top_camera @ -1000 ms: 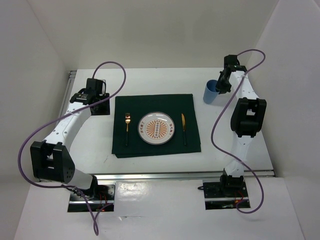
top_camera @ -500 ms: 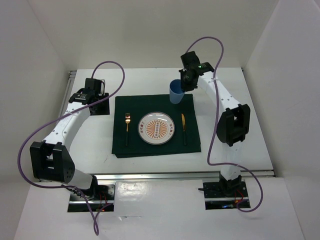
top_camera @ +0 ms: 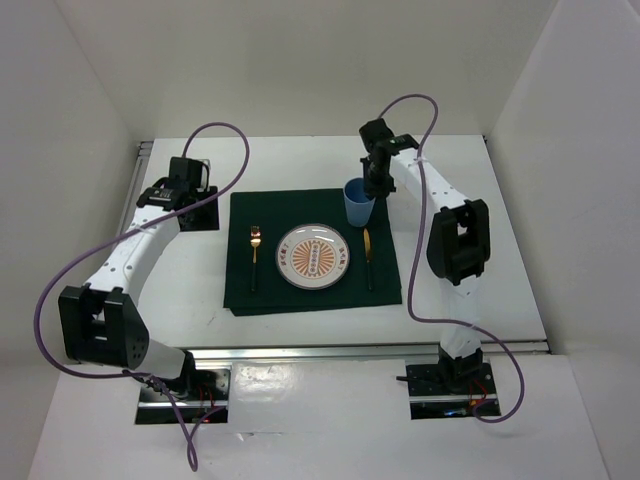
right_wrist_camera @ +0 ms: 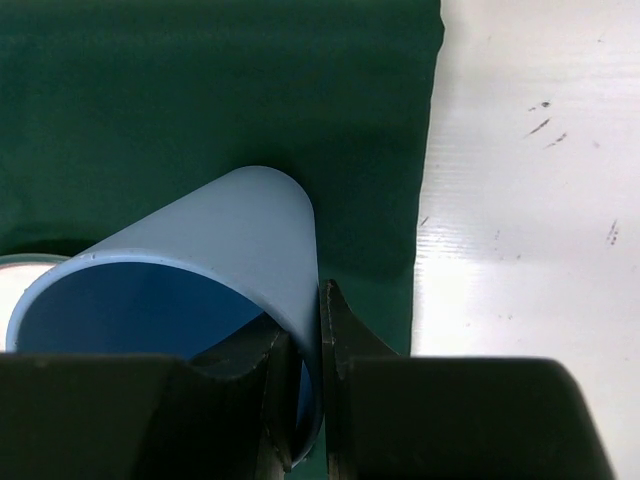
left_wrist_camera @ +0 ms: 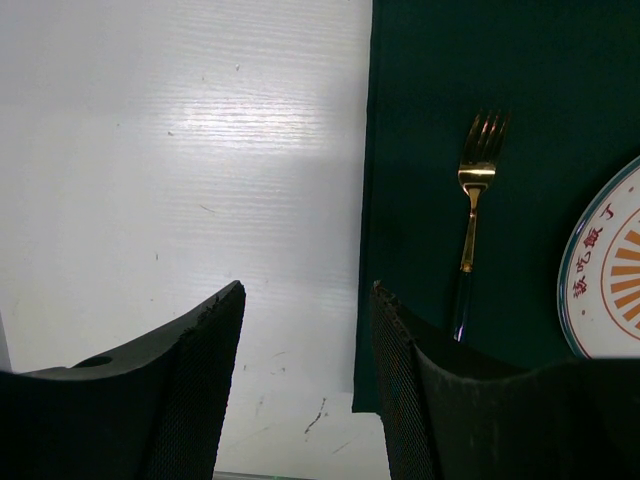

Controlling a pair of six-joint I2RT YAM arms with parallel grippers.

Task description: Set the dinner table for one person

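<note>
On the white dinner table (top_camera: 470,290) lies a dark green cloth (top_camera: 300,295) with a patterned plate (top_camera: 313,256), a gold fork (top_camera: 254,250) to its left and a gold knife (top_camera: 367,250) to its right. My right gripper (top_camera: 372,190) is shut on the rim of a blue cup (top_camera: 358,203), one finger inside and one outside, over the cloth's far right corner. In the right wrist view the cup (right_wrist_camera: 200,290) sits over the cloth (right_wrist_camera: 200,100). My left gripper (top_camera: 172,192) is open and empty, left of the cloth; the fork (left_wrist_camera: 470,220) shows ahead of it.
Aluminium rails run along the table's near edge (top_camera: 370,350) and far left edge (top_camera: 136,175). White walls enclose the table on three sides. Purple cables loop from both arms. Bare white tabletop lies to the right of the cloth (right_wrist_camera: 530,150).
My right arm has swung left from the table's right side, carrying the blue cup to the cloth's far right corner. The left arm has not moved.
</note>
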